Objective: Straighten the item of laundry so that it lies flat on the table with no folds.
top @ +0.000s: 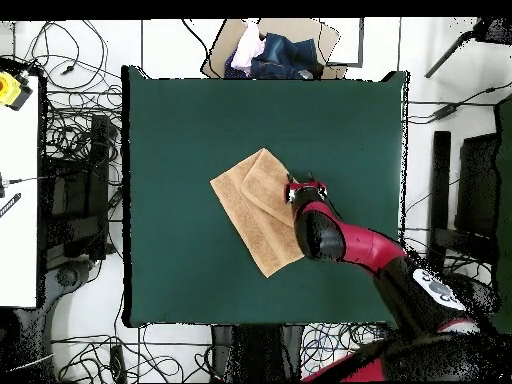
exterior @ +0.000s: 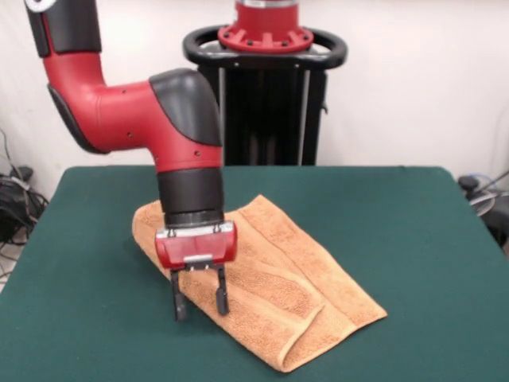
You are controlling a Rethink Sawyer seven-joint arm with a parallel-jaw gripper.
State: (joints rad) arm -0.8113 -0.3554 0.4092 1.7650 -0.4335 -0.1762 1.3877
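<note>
The towel (exterior: 278, 290) lies on the green surface (exterior: 413, 239), a little left of the middle in the front view, set on a slant from far left to near right. It is folded over on itself: a long fold runs lengthwise down it, with one layer lapped over the other, and the near right end shows a rounded doubled edge. A woven band shows along the upper layer.

The tool (exterior: 200, 301) hangs from the red and black arm (exterior: 135, 111) over the towel's left near edge, pointing down at a slant. Its two dark fingers (exterior: 179, 301) are spread apart, with a clear gap between them and nothing in it. Their tips are at the towel's edge; whether they touch the cloth cannot be told.

In the overhead view the towel (top: 255, 210) sits near the surface's middle, with the tool (top: 303, 188) at its right side.
</note>
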